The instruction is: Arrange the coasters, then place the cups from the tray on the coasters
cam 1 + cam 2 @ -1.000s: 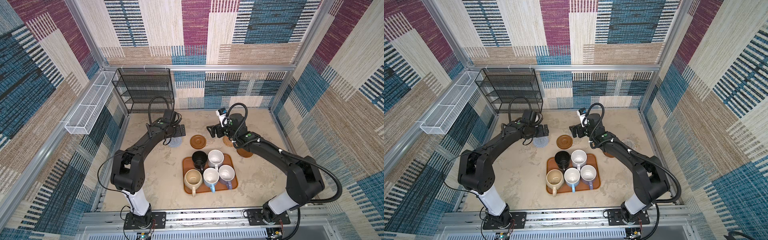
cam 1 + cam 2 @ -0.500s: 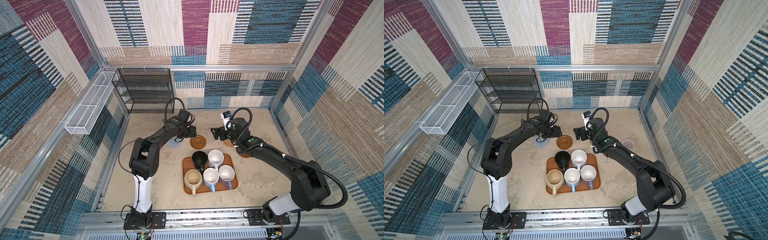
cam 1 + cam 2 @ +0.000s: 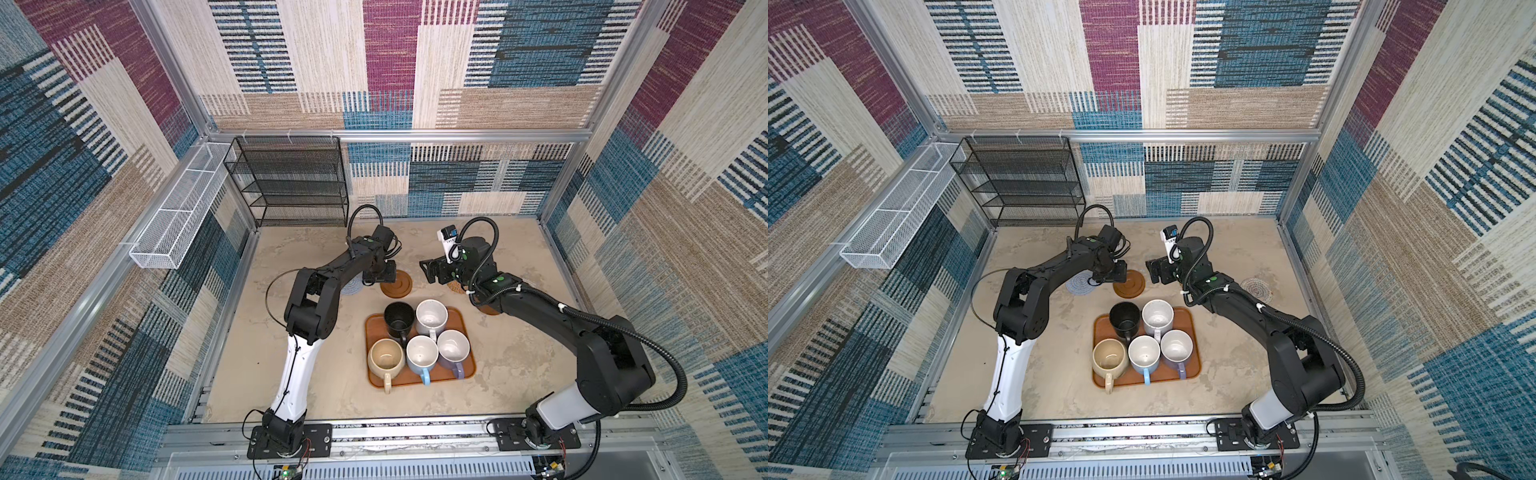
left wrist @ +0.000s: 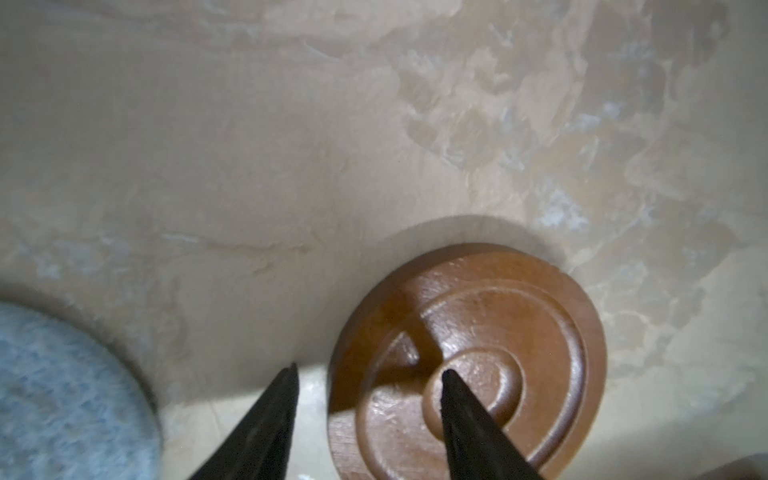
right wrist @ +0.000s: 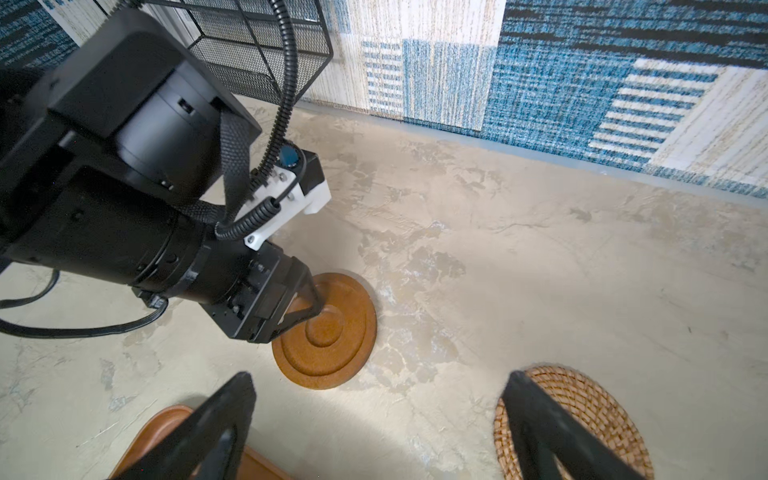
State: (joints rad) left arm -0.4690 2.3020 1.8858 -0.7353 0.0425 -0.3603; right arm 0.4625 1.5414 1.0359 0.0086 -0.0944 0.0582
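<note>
Five cups stand on the orange-brown tray (image 3: 432,380): black (image 3: 399,320), white (image 3: 432,318), beige (image 3: 386,359), light blue (image 3: 422,353) and lavender (image 3: 453,351). Behind the tray lie a blue-grey coaster (image 3: 352,286), a brown wooden coaster (image 3: 399,286), a rattan coaster (image 5: 590,415) and a pale patterned coaster (image 3: 1256,289). A second brown coaster (image 3: 488,309) peeks from under the right arm. My left gripper (image 4: 370,369) is low and open. One finger is over the brown coaster's (image 4: 498,332) centre and the other outside its rim. My right gripper (image 5: 380,376) hovers wide open and empty.
A black wire rack (image 3: 291,178) stands at the back left. A white wire basket (image 3: 178,212) hangs on the left wall. The two grippers face each other closely behind the tray. Patterned walls close in the table.
My left gripper swung right from the blue-grey coaster to the brown wooden one, and its jaws narrowed. My right gripper drifted slightly right and stayed wide.
</note>
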